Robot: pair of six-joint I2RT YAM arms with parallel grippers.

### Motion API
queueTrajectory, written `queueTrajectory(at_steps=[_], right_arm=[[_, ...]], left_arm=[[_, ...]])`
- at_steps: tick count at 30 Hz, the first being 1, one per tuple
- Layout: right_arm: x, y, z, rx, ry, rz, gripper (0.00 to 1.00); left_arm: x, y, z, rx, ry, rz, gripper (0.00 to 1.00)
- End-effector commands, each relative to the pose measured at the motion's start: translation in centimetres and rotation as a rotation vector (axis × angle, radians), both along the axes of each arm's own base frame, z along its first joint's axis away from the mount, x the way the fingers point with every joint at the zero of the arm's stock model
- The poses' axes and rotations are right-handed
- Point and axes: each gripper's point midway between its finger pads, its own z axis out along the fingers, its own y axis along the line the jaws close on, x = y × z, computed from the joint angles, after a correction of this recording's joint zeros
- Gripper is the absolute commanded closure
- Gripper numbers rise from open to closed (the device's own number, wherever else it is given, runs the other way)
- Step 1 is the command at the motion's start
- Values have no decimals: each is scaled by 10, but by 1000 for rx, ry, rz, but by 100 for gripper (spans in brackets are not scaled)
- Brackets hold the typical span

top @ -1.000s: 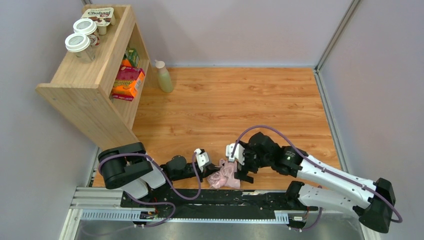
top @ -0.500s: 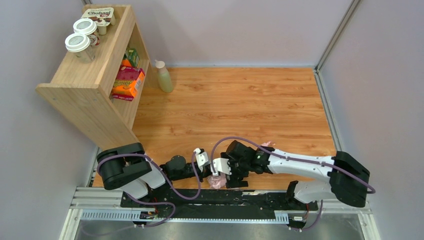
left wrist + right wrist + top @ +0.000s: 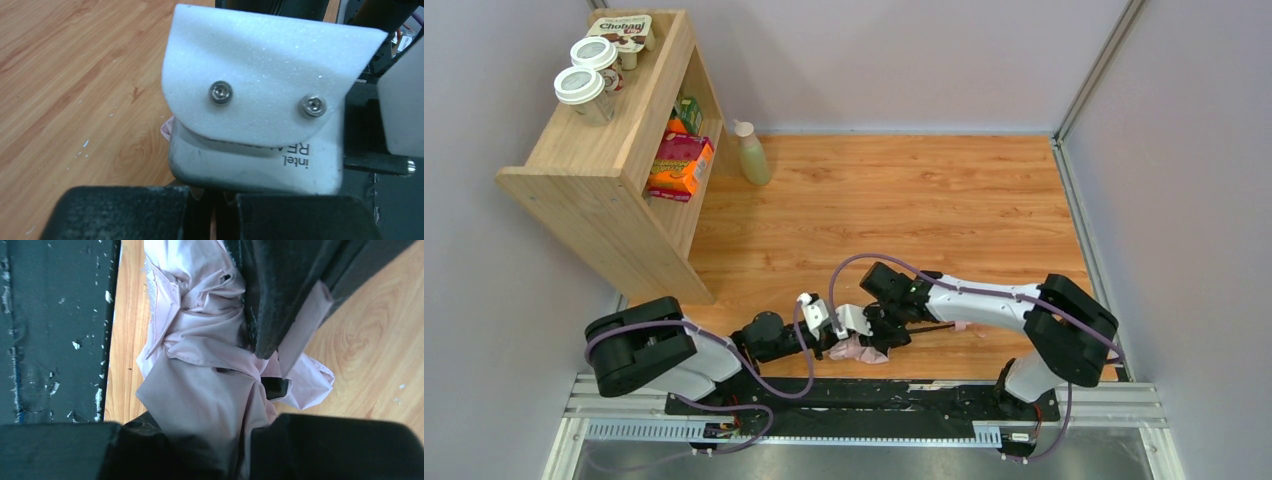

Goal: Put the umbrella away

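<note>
The umbrella (image 3: 861,350) lies at the near edge of the tabletop (image 3: 904,210), about midway along it, its pale pink canopy crumpled into a loose heap just in front of the black rail (image 3: 50,330) that carries the arms. A thin black shaft (image 3: 934,327) runs from the heap toward the right edge, under the right forearm, and ends in a small pink piece (image 3: 962,325).

Both grippers meet at the heap. The right gripper (image 3: 872,340) reaches in from the right. In its wrist view the canopy (image 3: 200,365) bunches down between the two dark fingers (image 3: 350,450) and fills the narrow gap, so the gripper is closed on the fabric. The left gripper (image 3: 832,342) comes in from the left with its jaws drawn fully together against the pink cloth. Whether it pinches any fabric cannot be told, since its wrist view is mostly filled by the right arm's white camera housing (image 3: 260,85), with only a sliver of pink showing behind it.

At the far left corner stands a wooden shelf (image 3: 614,170) with lidded paper cups (image 3: 584,90) on top and boxes (image 3: 679,165) inside. A pale bottle (image 3: 752,155) stands upright just beside it
</note>
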Motion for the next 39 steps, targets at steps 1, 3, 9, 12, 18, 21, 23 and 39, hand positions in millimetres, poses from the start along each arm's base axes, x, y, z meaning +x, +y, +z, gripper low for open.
queueTrajectory(at_steps=[1,3,9,12,18,21,23,39], right_arm=[[-1,16,-4,-16,78,14,100],[-2,21,0,-15,121,-18,100],[-10,40,17,-62,354,-139,100],[-7,41,12,-90,416,-202,100],[0,38,-3,-98,575,-336,100],[6,38,-5,-93,625,-380,100],[12,37,-7,-106,640,-412,100],[58,20,-45,-201,741,-657,100]], left_arm=[[-20,0,59,-221,-97,-75,100],[-17,7,68,-246,-119,-44,100],[-17,10,120,-295,-232,-48,100],[-20,16,130,-270,-262,-54,100],[-30,22,147,-204,-341,-118,100],[-30,13,136,-132,-335,-153,100],[-32,6,128,-117,-316,-185,100],[-28,-5,114,-124,-318,-194,100]])
